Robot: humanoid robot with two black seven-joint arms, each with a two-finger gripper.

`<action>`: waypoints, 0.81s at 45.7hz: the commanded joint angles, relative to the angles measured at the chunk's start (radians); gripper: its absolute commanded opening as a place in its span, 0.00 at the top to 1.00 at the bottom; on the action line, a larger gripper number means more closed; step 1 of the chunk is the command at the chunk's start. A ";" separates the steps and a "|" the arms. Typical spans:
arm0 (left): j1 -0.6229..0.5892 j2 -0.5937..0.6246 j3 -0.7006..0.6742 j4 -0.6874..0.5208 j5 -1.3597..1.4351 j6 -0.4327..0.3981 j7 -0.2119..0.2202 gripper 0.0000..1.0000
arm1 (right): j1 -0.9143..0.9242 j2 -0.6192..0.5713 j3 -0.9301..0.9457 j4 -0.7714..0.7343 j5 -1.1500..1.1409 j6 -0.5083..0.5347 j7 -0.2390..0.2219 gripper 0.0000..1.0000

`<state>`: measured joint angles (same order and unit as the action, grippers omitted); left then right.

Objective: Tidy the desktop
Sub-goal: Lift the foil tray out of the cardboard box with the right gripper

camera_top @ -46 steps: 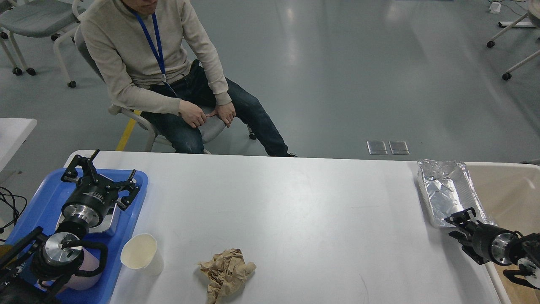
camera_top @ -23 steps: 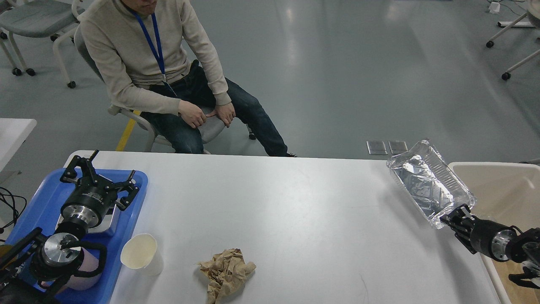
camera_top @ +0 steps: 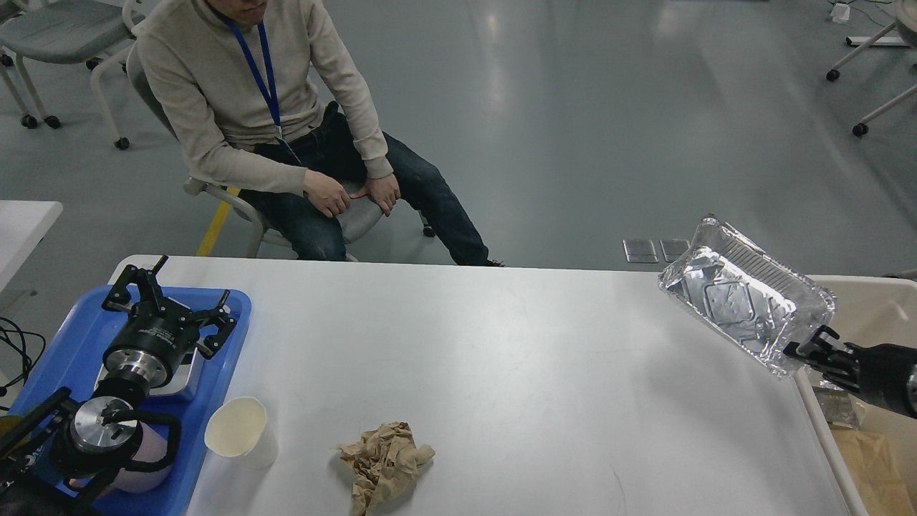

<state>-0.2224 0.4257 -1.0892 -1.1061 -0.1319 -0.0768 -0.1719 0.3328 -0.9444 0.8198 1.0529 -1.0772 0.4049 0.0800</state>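
No legible text anywhere; small print on the left gripper [camera_top: 169,309] too blurred.

My left arm comes in from the lower left, wrist pitched up and away from me, and its black two-finger left hand [camera_top: 166,301] is spread wide with nothing between the fingers. My right arm reaches in from the right edge, its black right hand [camera_top: 808,350] pointing leftward, fingers pinched together.
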 commanded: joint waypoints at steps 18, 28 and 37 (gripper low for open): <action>0.001 0.027 -0.001 -0.009 0.000 -0.003 -0.008 0.04 | -0.001 -0.281 -0.004 0.309 -0.095 0.043 -0.009 1.00; 0.001 0.028 0.000 -0.009 0.000 0.005 -0.012 0.04 | 0.028 -0.254 -0.004 0.329 -0.156 0.130 -0.009 1.00; 0.000 0.041 0.000 -0.011 0.002 0.006 -0.023 0.04 | 0.124 -0.097 -0.019 0.335 -0.296 0.190 -0.016 1.00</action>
<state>-0.2213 0.4568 -1.0886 -1.1163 -0.1305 -0.0717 -0.1914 0.3975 -1.1345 0.8154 1.3939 -1.2933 0.5575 0.0667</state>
